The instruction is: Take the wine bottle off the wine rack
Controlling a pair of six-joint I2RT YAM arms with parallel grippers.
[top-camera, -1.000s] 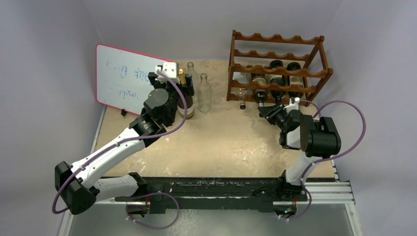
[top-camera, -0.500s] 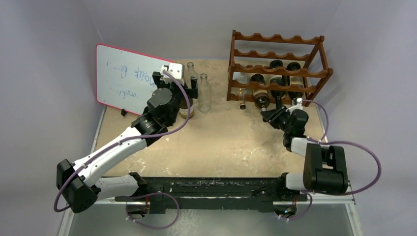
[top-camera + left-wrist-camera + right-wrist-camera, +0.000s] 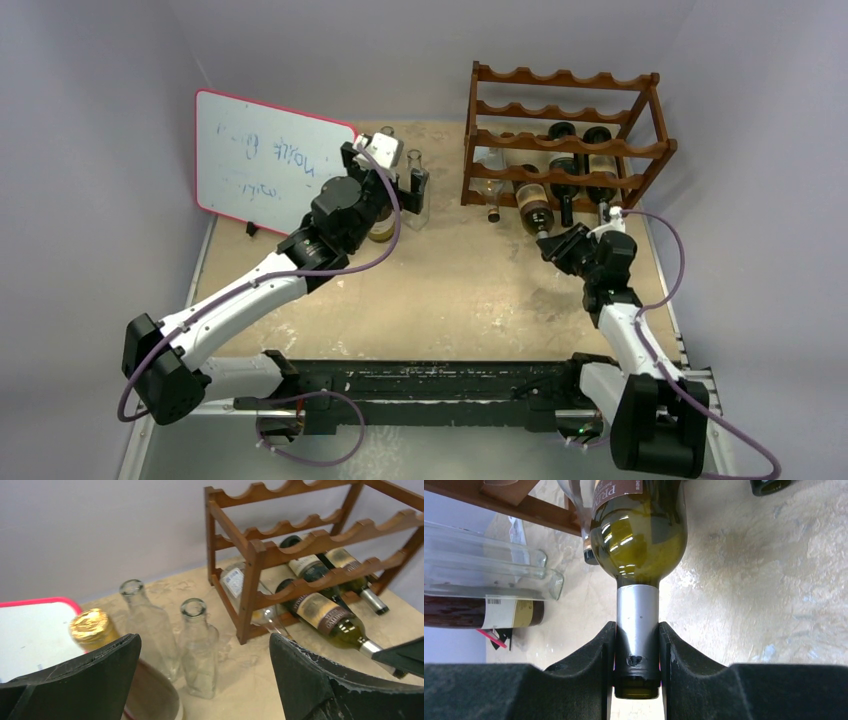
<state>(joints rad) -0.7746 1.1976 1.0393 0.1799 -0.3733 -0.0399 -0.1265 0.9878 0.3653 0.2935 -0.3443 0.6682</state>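
- My right jaws are clamped on the silver-foiled neck of the wine bottle [image 3: 639, 530]. One matte black finger [image 3: 589, 665] presses each side of it just short of the mouth.
- The wine bottle is glossy olive-green glass with rounded shoulders. It lies slanted in the lowest tier of the wine rack [image 3: 565, 140], its neck poking out past the front rail over the tabletop [image 3: 450, 290].
- The wine rack is reddish-brown wood, an open frame of wavy, scalloped rails. Two dark labelled bottles [image 3: 311, 568] and one clear bottle [image 3: 235, 582] lie in it beside mine.
- My left jaws stand wide with nothing between them. They hang above two upright clear glass bottles [image 3: 199, 650] and a gold-foil-capped bottle [image 3: 91, 625], close by the red-edged whiteboard [image 3: 255, 165].
- The tabletop is mottled beige, scuffed with pale patches.
- The wine bottle's brown label is cut off at the top of the right wrist view, so only its first letters show.
- The bottle's base end shows between the rack's rails.
- The blue writing on the whiteboard is too faint to read.
- The gold-capped bottle's body sits largely behind my left finger [image 3: 85, 685].
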